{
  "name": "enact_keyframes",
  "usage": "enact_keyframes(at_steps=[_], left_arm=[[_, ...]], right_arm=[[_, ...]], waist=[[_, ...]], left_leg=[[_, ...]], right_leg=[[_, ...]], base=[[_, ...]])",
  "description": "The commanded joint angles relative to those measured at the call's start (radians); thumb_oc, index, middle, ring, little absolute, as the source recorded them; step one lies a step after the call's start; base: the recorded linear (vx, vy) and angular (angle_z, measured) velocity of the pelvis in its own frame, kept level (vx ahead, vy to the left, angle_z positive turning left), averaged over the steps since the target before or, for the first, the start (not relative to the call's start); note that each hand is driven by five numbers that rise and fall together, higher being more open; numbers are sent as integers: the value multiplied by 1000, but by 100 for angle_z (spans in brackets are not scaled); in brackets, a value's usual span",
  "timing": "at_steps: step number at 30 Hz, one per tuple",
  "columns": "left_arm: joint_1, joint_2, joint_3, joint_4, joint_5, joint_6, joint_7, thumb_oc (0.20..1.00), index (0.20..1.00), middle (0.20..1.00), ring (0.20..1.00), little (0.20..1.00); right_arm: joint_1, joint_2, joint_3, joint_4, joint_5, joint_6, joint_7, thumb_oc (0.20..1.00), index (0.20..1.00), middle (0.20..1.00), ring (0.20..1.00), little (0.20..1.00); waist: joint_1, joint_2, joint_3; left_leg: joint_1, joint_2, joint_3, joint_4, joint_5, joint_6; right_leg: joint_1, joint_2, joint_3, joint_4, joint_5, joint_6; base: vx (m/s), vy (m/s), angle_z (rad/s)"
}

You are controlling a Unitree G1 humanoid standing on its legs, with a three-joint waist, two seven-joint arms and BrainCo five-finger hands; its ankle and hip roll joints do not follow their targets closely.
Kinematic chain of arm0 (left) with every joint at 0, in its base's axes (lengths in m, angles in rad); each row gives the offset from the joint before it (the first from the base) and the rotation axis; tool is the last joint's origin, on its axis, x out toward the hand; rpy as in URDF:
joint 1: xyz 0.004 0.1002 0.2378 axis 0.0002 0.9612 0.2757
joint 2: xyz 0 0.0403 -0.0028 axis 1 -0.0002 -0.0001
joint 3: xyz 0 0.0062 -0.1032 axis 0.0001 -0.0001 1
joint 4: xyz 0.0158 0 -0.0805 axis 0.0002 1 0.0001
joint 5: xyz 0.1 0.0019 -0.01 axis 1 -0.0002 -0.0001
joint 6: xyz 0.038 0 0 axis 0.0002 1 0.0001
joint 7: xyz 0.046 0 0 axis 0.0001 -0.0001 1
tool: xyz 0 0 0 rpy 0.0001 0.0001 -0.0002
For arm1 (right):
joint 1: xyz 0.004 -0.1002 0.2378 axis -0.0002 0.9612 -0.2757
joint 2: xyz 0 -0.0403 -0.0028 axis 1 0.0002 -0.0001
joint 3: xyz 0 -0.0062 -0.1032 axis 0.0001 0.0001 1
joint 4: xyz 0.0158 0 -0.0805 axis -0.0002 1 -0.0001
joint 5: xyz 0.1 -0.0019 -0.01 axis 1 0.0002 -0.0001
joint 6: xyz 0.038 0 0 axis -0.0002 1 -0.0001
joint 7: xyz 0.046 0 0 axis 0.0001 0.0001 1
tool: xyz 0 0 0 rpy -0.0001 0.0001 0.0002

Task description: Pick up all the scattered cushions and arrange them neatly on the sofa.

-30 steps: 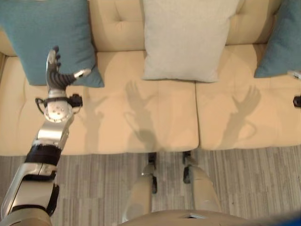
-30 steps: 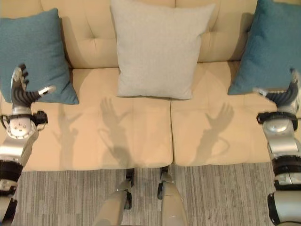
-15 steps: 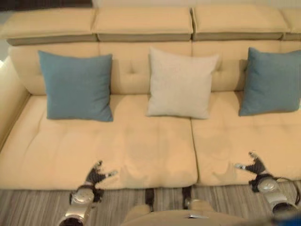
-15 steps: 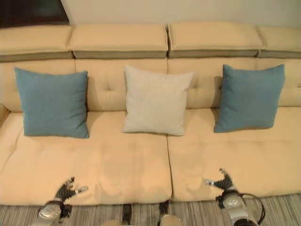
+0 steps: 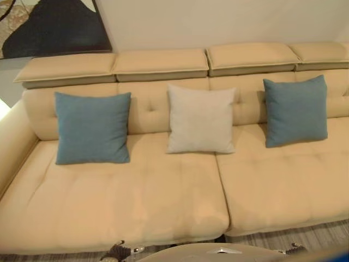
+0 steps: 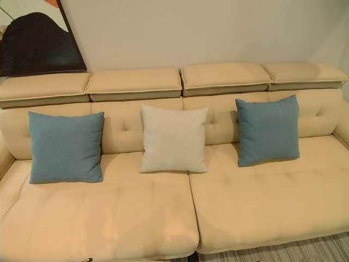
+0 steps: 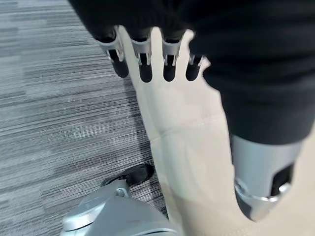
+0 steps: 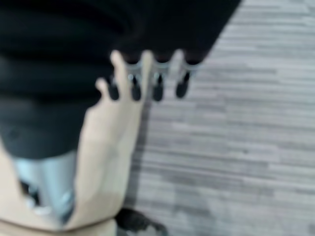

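A: Three cushions upright against the sofa (image 6: 109, 218) backrest: teal cushion (image 6: 66, 147) at 9 o'clock, grey cushion (image 6: 174, 139) centre, second teal cushion (image 6: 268, 130) at 3 o'clock.

B: All toward 12 o'clock from both hands, neither nearer. Left robot hand (image 7: 147, 59) and right robot hand (image 8: 147, 81): fingers straight, holding nothing, over striped floor (image 7: 54, 123).

I can read no text, label, number or sign anywhere on what my cameras show.

two teal cushions (image 6: 66, 147) (image 6: 268, 130), cream cushion (image 6: 174, 140) between, upright against sofa (image 6: 163, 213) back
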Motion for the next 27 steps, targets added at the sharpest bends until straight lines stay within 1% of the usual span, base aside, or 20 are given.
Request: enact_keyframes(at_steps=[1, 2, 3, 4, 5, 6, 7, 8, 10, 11, 13, 15, 16, 19, 20, 21, 22, 23, 24, 27], left_arm=[[-35, 35, 10, 0, 13, -10, 23, 1000, 1000, 1000, 1000, 1000], [-73, 44, -7, -13, -19, -6, 42, 1000, 1000, 1000, 1000, 1000], [-74, 45, -12, -11, -18, -5, 42, 1000, 1000, 1000, 1000, 1000], [-80, 48, -20, -6, -22, -2, 42, 1000, 1000, 1000, 1000, 1000], [-81, 46, -20, -3, -24, -2, 43, 1000, 1000, 1000, 1000, 1000], [-80, 45, -22, -6, -30, -3, 43, 1000, 1000, 1000, 1000, 1000], [-79, 45, -20, -11, -40, -6, 48, 1000, 1000, 1000, 1000, 1000], [-81, 45, -21, -13, -42, -6, 48, 1000, 1000, 1000, 1000, 1000], [-87, 40, -28, -14, -47, -4, 49, 1000, 1000, 1000, 1000, 1000], [-94, 39, -34, -15, -48, -3, 50, 1000, 1000, 1000, 1000, 1000], [-110, 33, -49, -22, -52, -4, 55, 1000, 1000, 1000, 1000, 1000], [-112, 32, -53, -23, -50, -4, 56, 1000, 1000, 1000, 1000, 1000], [-112, 30, -54, -24, -50, -4, 57, 1000, 1000, 1000, 1000, 1000], [-105, 23, -54, -12, -38, 2, 55, 1000, 1000, 1000, 1000, 1000], [-107, 17, -52, 0, -30, 7, 54, 1000, 1000, 1000, 1000, 1000], [-105, 12, -51, 4, -30, 7, 54, 1000, 1000, 1000, 1000, 1000], [-107, 3, -59, 6, -27, 5, 59, 1000, 1000, 1000, 1000, 1000], [-106, 2, -62, 8, -24, 6, 64, 1000, 1000, 1000, 1000, 1000], [-111, -5, -66, 8, -21, 6, 65, 1000, 1000, 1000, 1000, 1000], [-114, 7, -63, 14, -1, 12, 67, 1000, 1000, 1000, 1000, 1000]], right_arm=[[-76, -24, 15, 7, 29, 3, -23, 1000, 1000, 1000, 1000, 1000], [-109, 13, 46, 4, 52, 12, -31, 1000, 1000, 1000, 1000, 1000], [-109, 17, 49, 7, 54, 12, -31, 1000, 1000, 1000, 1000, 1000], [-103, 33, 50, 11, 73, 6, -29, 1000, 1000, 1000, 1000, 1000], [-104, 38, 47, 17, 79, 6, -29, 1000, 1000, 1000, 1000, 1000], [-103, 42, 50, 15, 81, 9, -30, 1000, 1000, 1000, 1000, 1000], [-105, 45, 56, 11, 87, 8, -34, 1000, 1000, 1000, 1000, 1000], [-106, 46, 59, 10, 88, 6, -38, 1000, 1000, 1000, 1000, 1000], [-101, 50, 66, 0, 101, -1, -40, 1000, 1000, 1000, 1000, 1000], [-103, 49, 67, -2, 106, -1, -43, 1000, 1000, 1000, 1000, 1000], [-98, 42, 64, 6, 117, 1, -53, 1000, 1000, 1000, 1000, 1000], [-93, 41, 66, 10, 117, 3, -53, 1000, 1000, 1000, 1000, 1000], [-90, 42, 67, 13, 119, 4, -53, 1000, 1000, 1000, 1000, 1000], [-85, 44, 62, 23, 124, 3, -50, 1000, 1000, 1000, 1000, 1000], [-88, 43, 61, 27, 122, 1, -49, 1000, 1000, 1000, 1000, 1000], [-90, 43, 60, 27, 124, -2, -46, 1000, 1000, 1000, 1000, 1000], [-94, 42, 59, 27, 122, 2, -44, 1000, 1000, 1000, 1000, 1000], [-92, 42, 56, 30, 122, 4, -46, 1000, 1000, 1000, 1000, 1000], [-95, 49, 55, 28, 124, 5, -42, 1000, 1000, 1000, 1000, 1000], [-99, 66, 64, 32, 116, 9, -38, 1000, 1000, 1000, 1000, 1000]], waist=[[10, -28, 46], [19, -10, 109], [23, -10, 108], [36, -14, 95], [47, -27, 84], [61, -39, 81], [68, -44, 81], [72, -50, 77], [73, -53, 84], [72, -52, 94], [65, -51, 132], [59, -54, 141], [56, -61, 144], [40, -86, 139], [30, -98, 131], [26, -95, 129], [10, -73, 110], [8, -66, 106], [0, -57, 95], [4, -53, 69]], left_leg=[[12, -13, -9, 35, -74, -22], [-50, -3, -3, 19, -15, 2], [-54, -3, -5, 20, -13, 4], [-89, 0, -11, 27, 2, 3], [-113, -5, -11, 33, 6, 0], [-135, -4, -8, 46, 14, -3], [-164, 5, -4, 61, 32, -13], [-179, 9, -1, 72, 39, -18], [-223, 28, -6, 118, 62, -33], [-246, 39, -10, 138, 74, -46], [-304, 53, 2, 215, 85, -67], [-306, 60, 16, 238, 68, -65], [-307, 62, 22, 266, 49, -59], [-278, 49, 7, 353, -48, -43], [-251, 42, -13, 401, -102, -39], [-220, 44, -22, 399, -121, -41], [-154, 51, -43, 312, -114, -49], [-128, 53, -39, 262, -99, -54], [-101, 45, -42, 193, -91, -58], [-32, 26, -28, 81, -77, -47]], right_leg=[[45, -27, -9, 56, -96, 91], [-76, -12, -15, 299, -150, 85], [-68, -3, -7, 333, -174, 79], [-12, 34, 31, 393, -238, 66], [39, 34, 37, 346, -240, 67], [69, 36, 32, 307, -249, 58], [77, 53, 47, 273, -257, 47], [92, 58, 48, 238, -257, 40], [111, 89, 59, 167, -276, 11], [109, 97, 56, 154, -274, 4], [97, 104, 24, 128, -252, -8], [89, 102, 14, 122, -239, -10], [86, 95, 7, 116, -228, -12], [74, 63, -4, 102, -198, -14], [64, 42, -14, 92, -186, -11], [62, 39, -19, 92, -185, -10], [55, 49, -22, 91, -185, 0], [56, 51, -25, 90, -182, 5], [49, 41, -30, 86, -169, 13], [66, 24, -29, 64, -155, 35]], base=[[-589, 154, -11], [-631, 152, -10], [-789, 93, -37], [-255, -110, -86], [-270, -159, -44], [-211, -175, -9], [-207, -168, 30], [-216, -174, -18], [-205, -160, -19], [-360, -196, 42], [-398, -153, 53], [-190, -40, 92], [-121, -10, 89], [-139, 20, 28], [-89, 89, 25], [-36, 178, 19], [32, 183, 31], [43, 260, 32], [46, 223, 40], [62, 187, -22]])
